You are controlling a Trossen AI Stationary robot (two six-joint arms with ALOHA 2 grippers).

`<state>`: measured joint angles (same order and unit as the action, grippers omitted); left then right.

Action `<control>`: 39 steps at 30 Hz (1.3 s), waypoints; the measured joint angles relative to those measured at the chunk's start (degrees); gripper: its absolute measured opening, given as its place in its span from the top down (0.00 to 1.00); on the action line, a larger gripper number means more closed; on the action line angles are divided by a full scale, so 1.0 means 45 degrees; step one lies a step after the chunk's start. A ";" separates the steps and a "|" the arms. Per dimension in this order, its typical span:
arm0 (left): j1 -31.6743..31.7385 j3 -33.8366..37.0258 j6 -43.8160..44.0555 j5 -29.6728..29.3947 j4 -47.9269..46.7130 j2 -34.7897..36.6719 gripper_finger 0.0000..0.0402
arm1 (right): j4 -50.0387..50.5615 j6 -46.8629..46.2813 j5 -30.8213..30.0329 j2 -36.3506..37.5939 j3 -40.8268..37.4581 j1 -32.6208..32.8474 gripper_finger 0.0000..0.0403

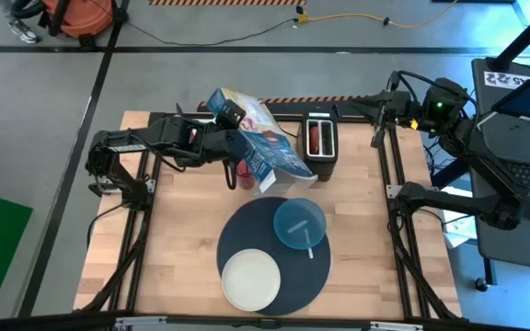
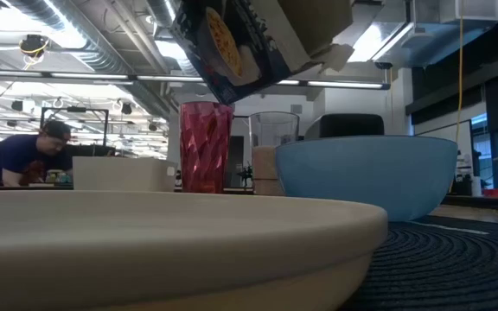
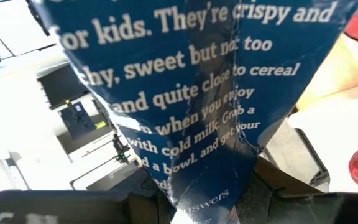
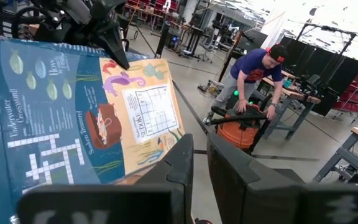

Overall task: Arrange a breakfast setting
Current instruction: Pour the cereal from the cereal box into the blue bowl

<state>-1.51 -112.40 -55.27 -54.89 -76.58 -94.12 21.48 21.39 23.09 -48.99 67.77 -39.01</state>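
My left gripper [image 1: 231,124] is shut on a blue cereal box [image 1: 267,147] held high over the middle of the table. The box is tipped, and its open flaps [image 2: 335,53] hang above the light-blue bowl [image 1: 299,223]. The bowl stands on the far right part of the round dark placemat [image 1: 247,234]. A white plate [image 1: 251,279] sits on the mat's near left part. A thin spoon [image 1: 308,248] lies at the bowl's near rim. No flakes show, and I see no apple. My right gripper [image 4: 201,171] is shut and empty at the far right [image 1: 357,110]. My left gripper holds the cereal box by its upper, closed end [image 1: 242,129], reaching level from the table's left. In the wrist view the blue narrow side [image 3: 197,199] runs away from the fingers, which the picture's bottom edge hides. The box is lifted clear and slants down toward the bowl.
A black toaster [image 1: 320,138] with something brown in its slot stands at the far middle. A red tumbler [image 1: 244,173] stands under the box, with a clear glass [image 2: 273,138] behind it. A person bends over an orange machine beyond the table [image 4: 257,68].
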 joint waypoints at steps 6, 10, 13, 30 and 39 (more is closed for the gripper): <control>-0.0001 0.0000 -0.0030 0.0084 0.0170 -0.0046 0.71 | 0.0448 0.0296 0.0005 0.0000 0.0005 -0.0004 0.87; -0.0003 0.0000 -0.0254 -0.0052 0.0383 -0.0046 0.71 | 0.0687 0.0310 0.0005 -0.0002 0.0005 -0.0001 0.87; -0.0003 -0.0002 -0.0534 -0.0346 0.0823 -0.0046 0.71 | 0.0663 0.0349 0.0005 0.0000 0.0005 -0.0001 0.87; -0.0290 -0.0010 -0.2800 -0.0445 0.1842 -0.0770 0.71 | 0.0619 0.0358 0.0017 0.0000 0.0005 -0.0004 0.87; -0.0318 -0.0010 -0.2885 -0.0751 0.2192 -0.0750 0.71 | 0.0973 0.0363 0.0017 0.0000 0.0005 -0.0001 0.87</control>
<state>-2.94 -112.44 -68.25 -58.27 -66.72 -97.49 25.85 23.03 23.17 -48.99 67.79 -39.01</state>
